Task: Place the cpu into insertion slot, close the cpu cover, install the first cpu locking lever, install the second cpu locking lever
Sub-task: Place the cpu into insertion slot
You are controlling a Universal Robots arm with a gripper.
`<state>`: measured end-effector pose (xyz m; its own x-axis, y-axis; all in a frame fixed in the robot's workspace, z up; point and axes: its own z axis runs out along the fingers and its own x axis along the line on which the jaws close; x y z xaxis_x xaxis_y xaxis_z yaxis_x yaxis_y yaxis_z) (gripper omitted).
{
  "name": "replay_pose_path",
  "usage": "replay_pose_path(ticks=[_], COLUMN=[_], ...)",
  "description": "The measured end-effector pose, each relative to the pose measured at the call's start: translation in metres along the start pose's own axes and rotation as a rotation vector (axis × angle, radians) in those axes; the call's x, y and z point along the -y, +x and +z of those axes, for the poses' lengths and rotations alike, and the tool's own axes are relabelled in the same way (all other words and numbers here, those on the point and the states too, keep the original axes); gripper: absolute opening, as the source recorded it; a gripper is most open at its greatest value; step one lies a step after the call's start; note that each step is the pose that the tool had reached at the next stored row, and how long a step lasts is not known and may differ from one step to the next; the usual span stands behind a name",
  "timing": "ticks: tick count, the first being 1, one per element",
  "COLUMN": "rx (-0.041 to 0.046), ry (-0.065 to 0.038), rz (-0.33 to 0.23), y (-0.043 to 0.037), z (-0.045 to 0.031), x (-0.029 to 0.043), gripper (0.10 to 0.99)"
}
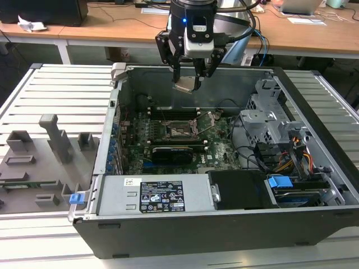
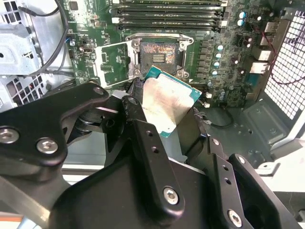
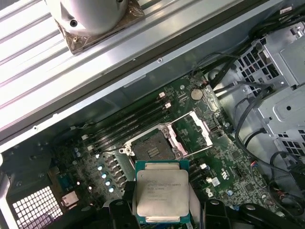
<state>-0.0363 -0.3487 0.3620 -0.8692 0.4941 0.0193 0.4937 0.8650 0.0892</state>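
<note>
Slatted grey work table (image 1: 56,89) carries an open computer case (image 1: 168,235) lying on its side. Wooden desks (image 1: 101,28) run behind it. Green board (image 1: 221,148) lies on the case floor.

Gripper (image 1: 190,77): jaws clamped on the cpu (image 2: 167,102) by two opposite edges. The chip is tilted rather than level, metal face toward both wrist cameras. It hangs above the case near the far wall in the exterior view, well clear of the board.

Insertion slot (image 3: 150,148): near the middle of the board, bare, contact field showing, nothing seated.

Cpu cover (image 3: 193,131): swung open, standing along one edge of the slot, with the board visible through its cut-out.

Alignment: both wrist views put the chip just short of the slot. From this height it is hard to tell whether it is truly overhead; probably not yet.

Progress, by my judgement: step one is under way, chip in hand but not seated. Cover closing and both latching steps are outstanding.
</note>
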Motion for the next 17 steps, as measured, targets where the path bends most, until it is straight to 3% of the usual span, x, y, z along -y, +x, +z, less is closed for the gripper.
replay_pose_path(ticks=[17], rx=[0.0062], ry=[-0.001], rz=[0.07], y=[0.0], z=[0.0], x=[0.0], gripper=[0.529])
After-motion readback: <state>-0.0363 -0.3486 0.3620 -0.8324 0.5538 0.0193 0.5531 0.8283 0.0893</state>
